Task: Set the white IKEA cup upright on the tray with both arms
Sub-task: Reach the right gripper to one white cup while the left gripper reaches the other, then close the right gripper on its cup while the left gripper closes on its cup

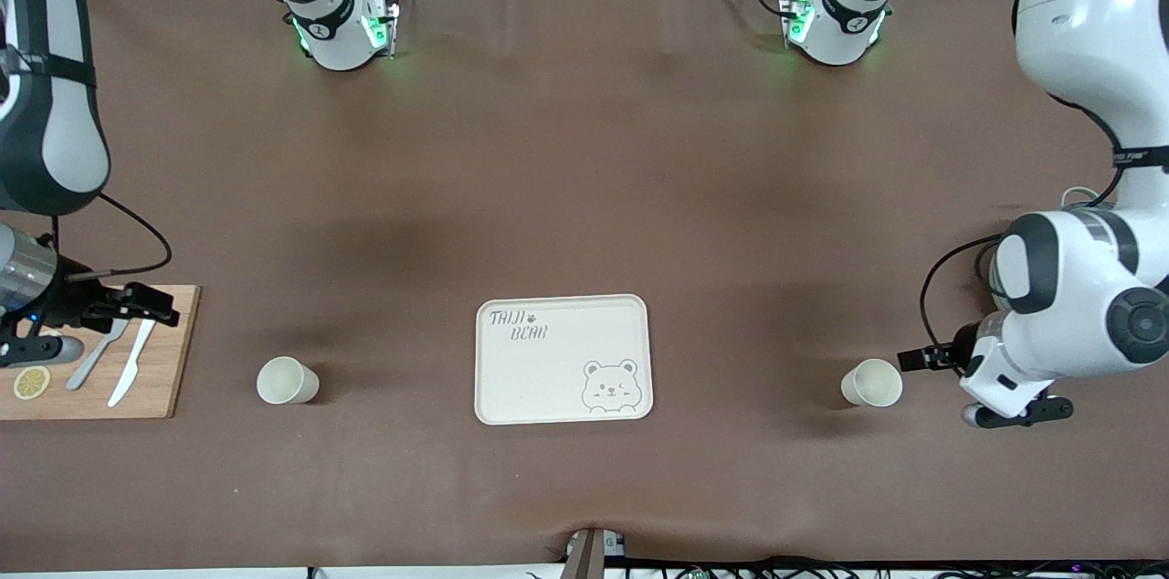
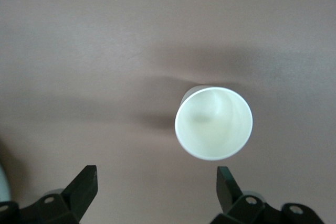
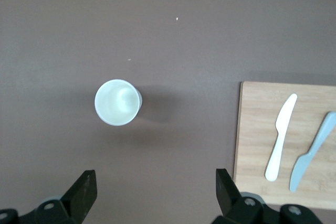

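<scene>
The cream tray (image 1: 511,378) with the bear drawing lies in the middle of the table, with nothing on it. One white cup (image 1: 872,382) stands upright beside it toward the left arm's end. A second white cup (image 1: 287,380) stands upright toward the right arm's end. My left gripper (image 1: 1000,396) hangs open just beside the first cup, which shows mouth-up in the left wrist view (image 2: 213,123) ahead of the gripper (image 2: 157,182). My right gripper (image 1: 41,337) is open, up over the wooden board's end. The second cup shows in the right wrist view (image 3: 118,102), well off from the gripper (image 3: 156,184).
A wooden cutting board (image 1: 164,387) lies at the right arm's end of the table with a white knife (image 1: 132,363), a grey knife (image 1: 96,355) and a lemon slice (image 1: 31,383) on it. The board (image 3: 254,129) and knives also show in the right wrist view.
</scene>
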